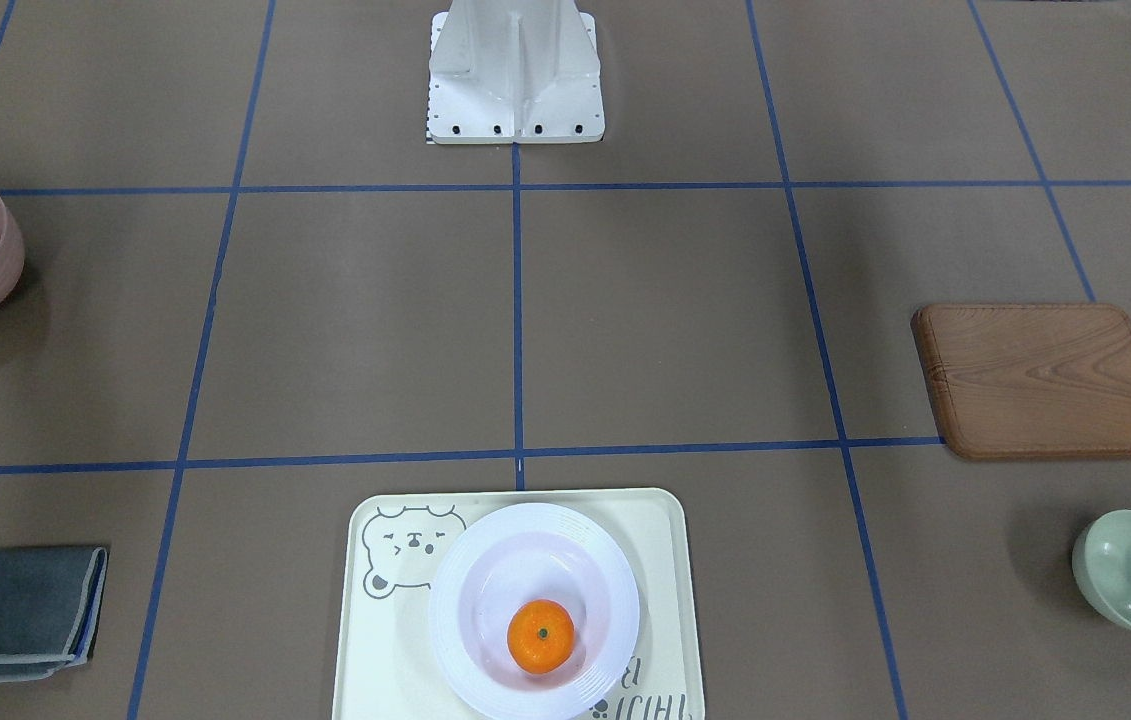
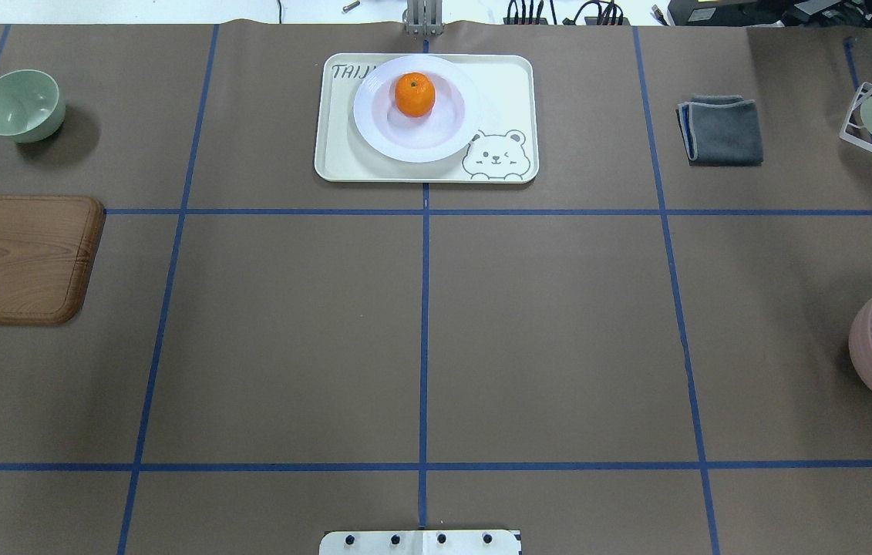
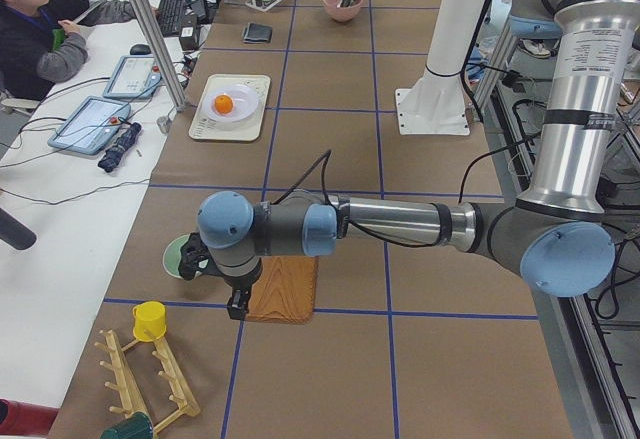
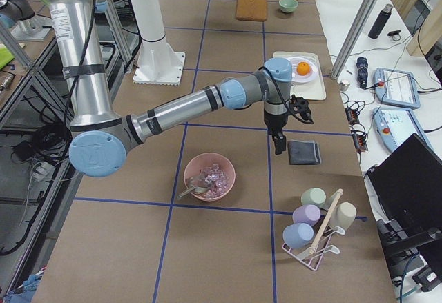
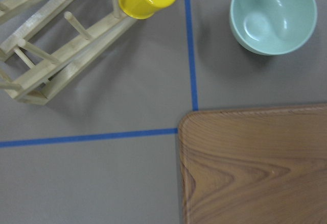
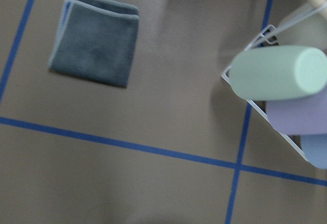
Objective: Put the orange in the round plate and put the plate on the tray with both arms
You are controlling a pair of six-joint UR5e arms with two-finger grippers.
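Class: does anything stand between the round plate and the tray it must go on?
Nothing visible does. The round plate, with the orange in it, already sits on the tray.

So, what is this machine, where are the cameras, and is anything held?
A robot with two jointed arms at a table. Two cameras look down on it, two look from its ends, two sit on the wrists. The orange lies in the round plate on the tray. Elsewhere: a wooden board, a green bowl, a grey cloth, a pink bowl. The left pincer hangs by the board, the right pincer by the cloth; nothing seems held, but open or shut I cannot tell.
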